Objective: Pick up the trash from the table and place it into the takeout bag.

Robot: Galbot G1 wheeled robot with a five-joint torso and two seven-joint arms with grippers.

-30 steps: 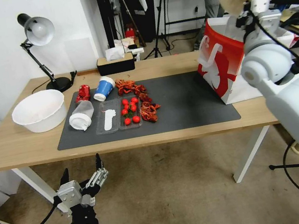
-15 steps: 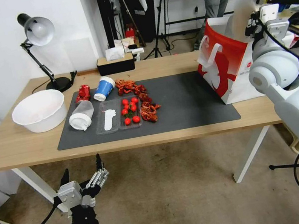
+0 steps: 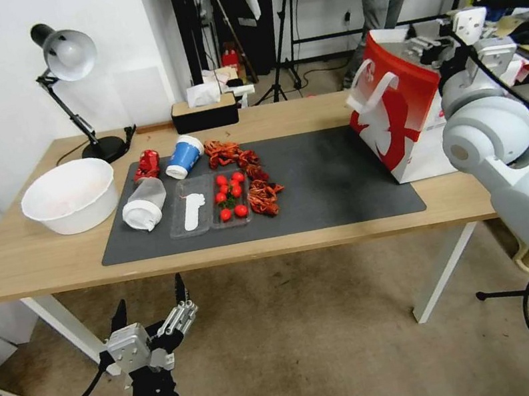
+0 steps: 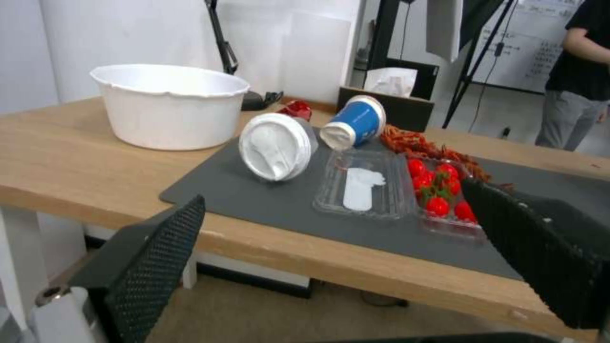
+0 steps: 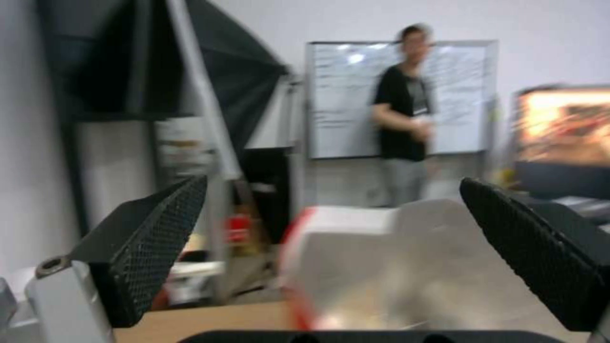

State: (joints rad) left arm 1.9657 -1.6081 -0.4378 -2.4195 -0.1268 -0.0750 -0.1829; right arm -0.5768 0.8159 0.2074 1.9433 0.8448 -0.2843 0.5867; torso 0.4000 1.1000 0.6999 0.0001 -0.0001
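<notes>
Right gripper (image 3: 435,48) up at the mouth of the takeout bag (image 3: 399,114), jaws spread wide in the right wrist view and nothing between them, so probably done dropping something in, though no telling from here what sits inside. Bag parked at the right end of the table (image 3: 24,258), half on the grey mat (image 3: 337,186). Left gripper (image 3: 152,311) hanging low in front of the table's near edge, a little above tabletop height, jaws also wide open and empty. Now the bit that matters: remaining trash all bunched at the left end of the mat, so way closer to the left arm than the right. White-lidded cup (image 3: 144,204) lying on its side, lid facing the near edge, long axis running front to back, body pointing away toward the wall. From the left wrist view, that cup (image 4: 276,145) ahead of the jaws, lid face-on. Blue cup (image 3: 184,156) just behind it, also tipped over, mouth toward the far side; crushed red can (image 3: 146,164) right beside that, at the mat's back corner. Tomato tray (image 3: 231,198) and big white bowl (image 3: 69,195) flanking them, not for binning. Guessing a left-arm grab on the white-lidded cup makes sense, coming in across its width rather than end-on at the lid.
</notes>
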